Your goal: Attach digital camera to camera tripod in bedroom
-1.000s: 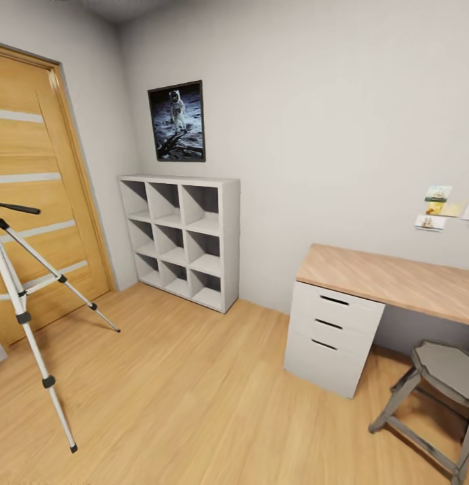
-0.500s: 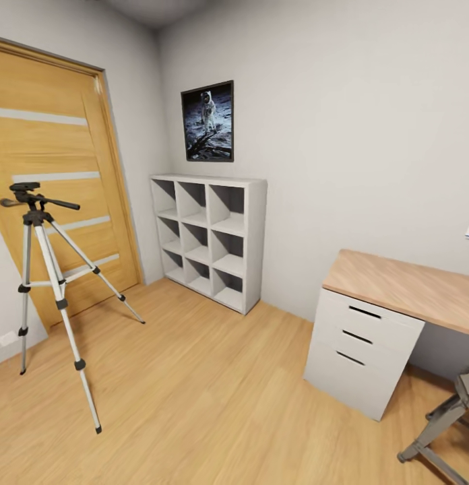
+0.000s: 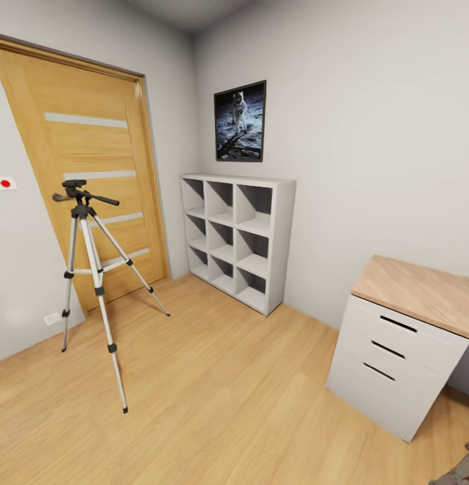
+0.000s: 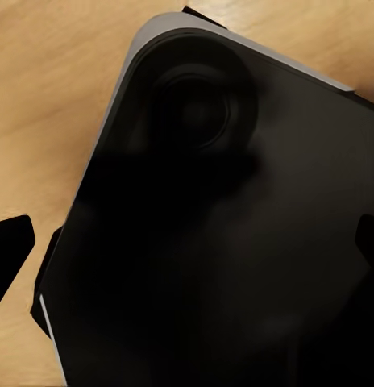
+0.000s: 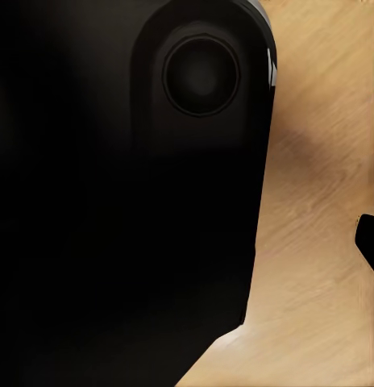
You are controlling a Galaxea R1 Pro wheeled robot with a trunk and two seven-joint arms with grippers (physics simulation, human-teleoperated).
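From the head camera I look into the bedroom (image 3: 369,101), its pale grey walls meeting in a corner at upper centre of the frame. The camera tripod (image 3: 93,269) stands at left of frame on the light wood plank floor (image 3: 214,397), three silver legs spread, black head on top with its pan handle pointing toward the right. Nothing sits on the tripod's head. Behind it a wooden door (image 3: 100,182) with pale stripes is shut. A small white plate with a red spot (image 3: 5,182) is on the wall at the left edge. A white cube shelf (image 3: 238,239) stands against the far wall at centre, and an astronaut picture (image 3: 240,121) hangs just above it. At right of frame a desk (image 3: 423,293) with a wooden top carries three white drawers (image 3: 389,357). A grey chair leg (image 3: 463,468) shows at the lower right corner.

From the left wrist camera I see a large black rounded body (image 4: 227,242), pale along its edge, with a round recess toward the upper centre, over the plank floor. Small black shapes sit at the left and right edges; I cannot tell how the left jaws stand.

From the right wrist camera a similar black body (image 5: 122,201) covers the left of the frame, plank floor at right. I cannot tell the state of the right jaws either.
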